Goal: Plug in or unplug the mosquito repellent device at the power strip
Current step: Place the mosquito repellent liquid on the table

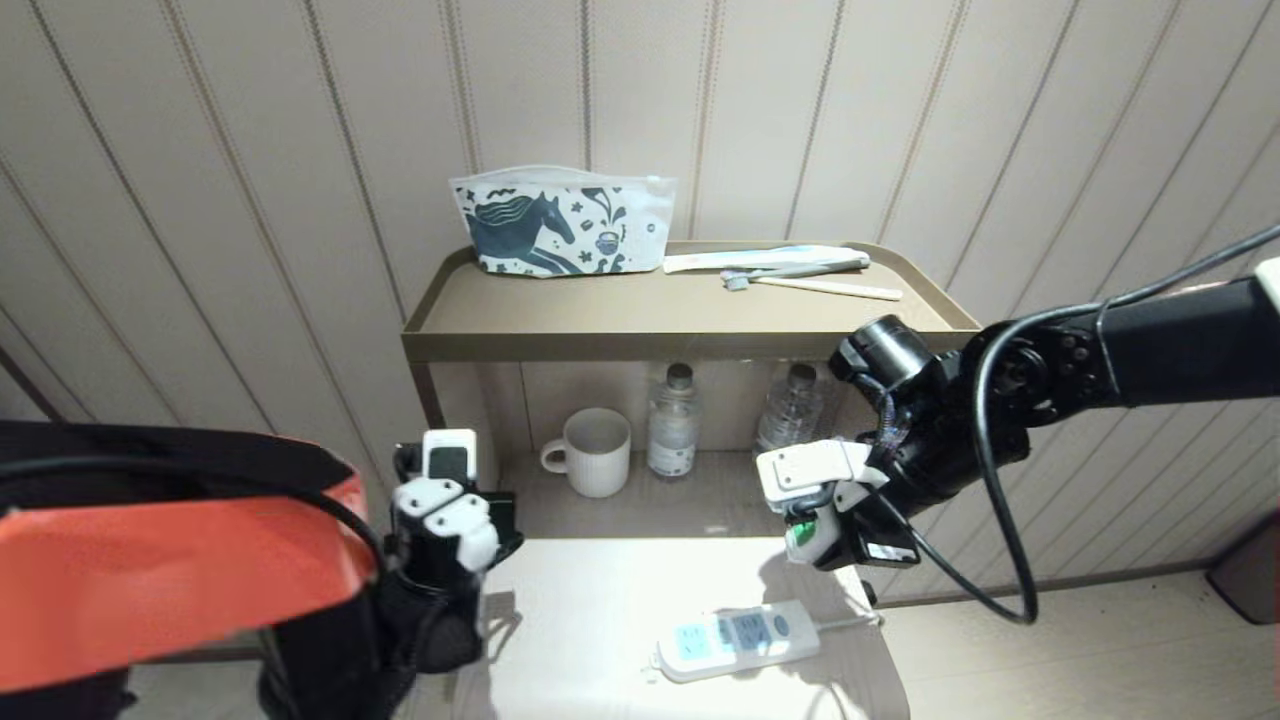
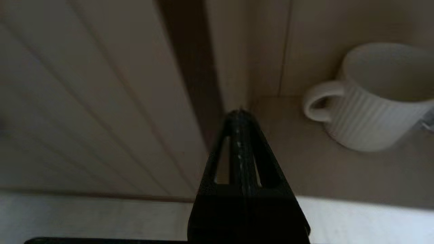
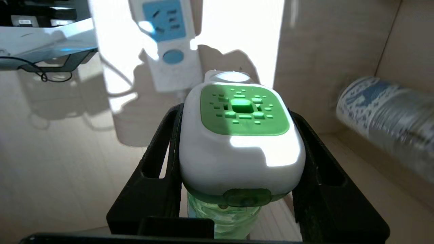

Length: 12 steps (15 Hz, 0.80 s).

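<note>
- My left claw (image 1: 447, 520) is at about 9 o'clock of the table (image 1: 580, 620), pointing nearly level toward the wall. In its wrist view the two black fingers (image 2: 241, 142) are pressed together with nothing between them, so it is closed and empty; it is moving fast.
- Behind it, at 12 o'clock on the lower shelf, I see a white mug (image 1: 595, 452) and two water bottles (image 1: 673, 420). They are not part of my work.
- The power strip (image 1: 738, 640) lies flat at 5 o'clock of the table, sockets facing up, all free.
- My right claw (image 1: 825, 520) hangs above and behind the strip, at about 2 o'clock. It grips the mosquito repellent device (image 3: 239, 142) by the sides of its white head, so the device is in the air, well apart from the strip, not plugged.
- I judge the side grip leaves the plug face free for the socket.
</note>
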{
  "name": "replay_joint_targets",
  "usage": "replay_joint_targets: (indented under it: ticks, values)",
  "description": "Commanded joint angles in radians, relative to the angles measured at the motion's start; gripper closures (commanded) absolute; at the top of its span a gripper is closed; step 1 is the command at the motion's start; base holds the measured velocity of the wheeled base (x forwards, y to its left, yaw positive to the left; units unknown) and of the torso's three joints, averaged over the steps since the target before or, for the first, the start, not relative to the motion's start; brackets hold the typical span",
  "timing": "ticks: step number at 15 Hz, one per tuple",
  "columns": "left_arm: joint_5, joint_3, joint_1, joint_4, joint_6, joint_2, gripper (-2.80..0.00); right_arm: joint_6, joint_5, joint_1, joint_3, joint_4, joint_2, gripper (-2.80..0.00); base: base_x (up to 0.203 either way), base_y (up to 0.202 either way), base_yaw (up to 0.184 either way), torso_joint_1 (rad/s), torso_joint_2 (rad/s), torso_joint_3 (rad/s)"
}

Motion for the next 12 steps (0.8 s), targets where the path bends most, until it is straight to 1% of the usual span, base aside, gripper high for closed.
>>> replay_joint_targets:
  ticks: [1,3,4,5,6,8,10,11,12]
  values:
    - [-0.058,0.106,0.203,-0.044,0.002,-0.15,0.0,-0.007,0.002,-0.012,0.044,-0.003,-0.066,0.0,0.0,0.0,0.0,0.0,0.0,0.0]
    - [-0.143,0.218,0.351,-0.044,0.002,-0.229,0.0,-0.007,0.002,-0.016,0.089,-0.004,-0.126,0.0,0.0,0.0,0.0,0.0,0.0,0.0]
    - [-0.185,0.283,0.402,-0.043,0.002,-0.27,0.0,-0.007,0.002,-0.016,0.114,-0.005,-0.156,0.0,0.0,0.0,0.0,0.0,0.0,0.0]
    - [-0.221,0.339,0.43,-0.043,0.0,-0.303,0.0,-0.007,0.002,-0.016,0.14,-0.005,-0.183,0.0,0.0,0.0,0.0,0.0,0.0,0.0]
    - [-0.249,0.392,0.445,-0.043,-0.002,-0.333,0.0,-0.007,0.002,-0.016,0.161,-0.005,-0.205,0.0,0.0,0.0,0.0,0.0,0.0,0.0]
    - [-0.292,0.5,0.449,-0.043,-0.004,-0.396,0.0,-0.007,0.002,-0.014,0.205,-0.006,-0.25,0.0,0.0,0.0,0.0,0.0,0.0,0.0]
    - [-0.318,0.515,0.453,-0.041,-0.003,-0.509,0.0,-0.006,0.002,-0.015,0.234,-0.006,-0.292,0.0,0.0,0.0,0.0,0.0,0.0,0.0]
    - [-0.323,0.516,0.462,-0.035,0.01,-0.58,0.0,-0.004,0.002,-0.017,0.246,-0.006,-0.314,0.0,0.0,0.0,0.0,0.0,0.0,0.0]
    - [-0.325,0.516,0.474,-0.027,0.036,-0.65,0.0,0.001,0.002,-0.018,0.257,-0.006,-0.337,0.0,0.0,0.0,0.0,0.0,0.0,0.0]
